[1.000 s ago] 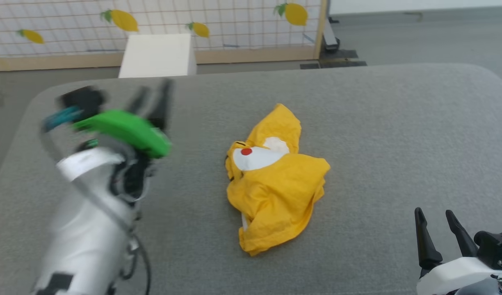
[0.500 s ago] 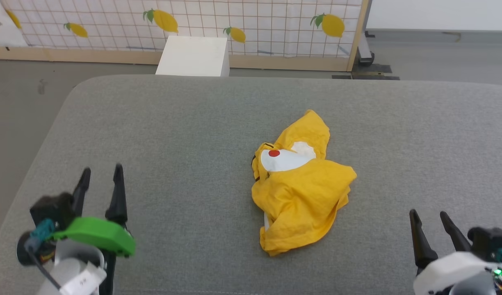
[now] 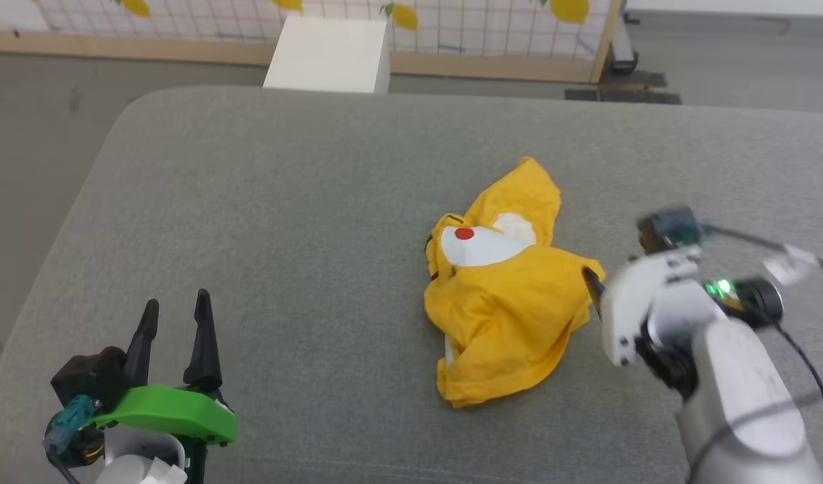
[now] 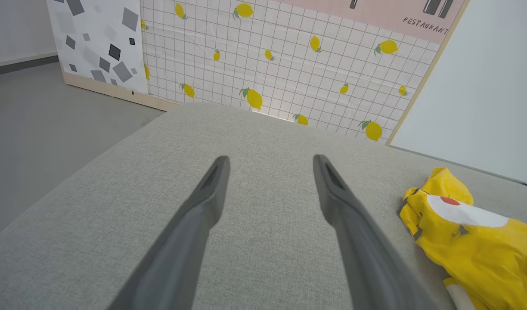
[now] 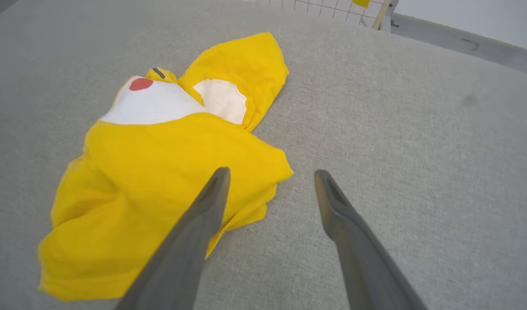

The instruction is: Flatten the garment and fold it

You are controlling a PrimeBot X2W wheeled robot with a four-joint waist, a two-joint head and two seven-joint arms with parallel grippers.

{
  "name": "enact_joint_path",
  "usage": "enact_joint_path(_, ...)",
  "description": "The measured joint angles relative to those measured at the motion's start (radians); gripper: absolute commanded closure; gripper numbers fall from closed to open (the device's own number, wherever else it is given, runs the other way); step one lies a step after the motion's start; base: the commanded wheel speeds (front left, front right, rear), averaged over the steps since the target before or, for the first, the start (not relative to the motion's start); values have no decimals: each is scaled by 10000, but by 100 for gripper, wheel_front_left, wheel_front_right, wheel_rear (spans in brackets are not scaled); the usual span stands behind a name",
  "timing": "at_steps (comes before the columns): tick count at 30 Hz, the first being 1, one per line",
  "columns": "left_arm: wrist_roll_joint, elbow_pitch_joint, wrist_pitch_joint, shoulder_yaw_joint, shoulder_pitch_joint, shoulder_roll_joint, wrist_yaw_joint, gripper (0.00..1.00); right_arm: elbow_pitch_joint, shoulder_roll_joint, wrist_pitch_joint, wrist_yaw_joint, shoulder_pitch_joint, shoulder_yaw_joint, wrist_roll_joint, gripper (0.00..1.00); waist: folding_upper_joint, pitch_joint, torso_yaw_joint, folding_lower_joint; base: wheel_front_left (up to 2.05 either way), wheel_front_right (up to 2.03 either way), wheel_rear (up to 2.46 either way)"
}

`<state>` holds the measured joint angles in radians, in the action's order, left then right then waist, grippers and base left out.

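Observation:
The garment (image 3: 505,296) is a bright yellow T-shirt lying crumpled in the middle of the grey cushion (image 3: 284,202), with a white patch and a red dot facing up at its far side. My right gripper (image 5: 270,172) is open just above the garment's (image 5: 160,172) right edge. One finger is over the yellow cloth and the other over bare cushion. In the head view its wrist covers most of the fingers (image 3: 592,288). My left gripper (image 3: 176,302) stands open at the near left, with nothing between its fingers (image 4: 212,193). The garment (image 4: 470,237) lies well to its right.
A white box (image 3: 327,54) stands on the floor past the cushion's far edge, in front of a lemon-patterned partition (image 3: 492,20). The cushion's rounded left edge drops to grey floor (image 3: 35,134). Bare cushion surrounds the garment.
My right arm has swung up from the lower right to the garment's right edge. My left arm has come down from its raised pose to the near left. The head camera has shifted too.

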<state>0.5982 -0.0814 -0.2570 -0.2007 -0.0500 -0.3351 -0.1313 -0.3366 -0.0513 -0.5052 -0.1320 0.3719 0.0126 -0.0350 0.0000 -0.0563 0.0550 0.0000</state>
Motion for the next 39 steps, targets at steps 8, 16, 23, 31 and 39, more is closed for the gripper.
enact_joint_path(8, -10, -128, 0, -270, -234, 207, 268, 0, -2088, 12, -1567, 2, 1272, 443, 782, 0, 0, -515, 705, 0, 0, 0, 0)
enact_joint_path(16, 0, -523, 0, -265, -535, 303, 493, 0, -2830, -33, -1501, 2, 1264, 1126, 318, 0, 0, -1064, 1177, 1, 0, 0, 0)
enact_joint_path(23, 0, -658, 0, -255, -630, 403, 525, 0, -2826, -15, -334, 4, 1281, 1636, -376, 100, 0, -1094, 959, 1, 0, 0, 0)
enact_joint_path(31, -17, -673, 0, -159, -632, 397, 554, 0, -1768, -82, 901, 0, 1418, 911, -890, 100, 0, -867, 554, 1, 0, 0, 0)
enact_joint_path(39, -27, -596, 4, -217, -568, 430, 493, 0, 1035, -322, 441, 0, -583, -2376, -387, 100, 0, -388, 121, 1, 0, 0, 0)
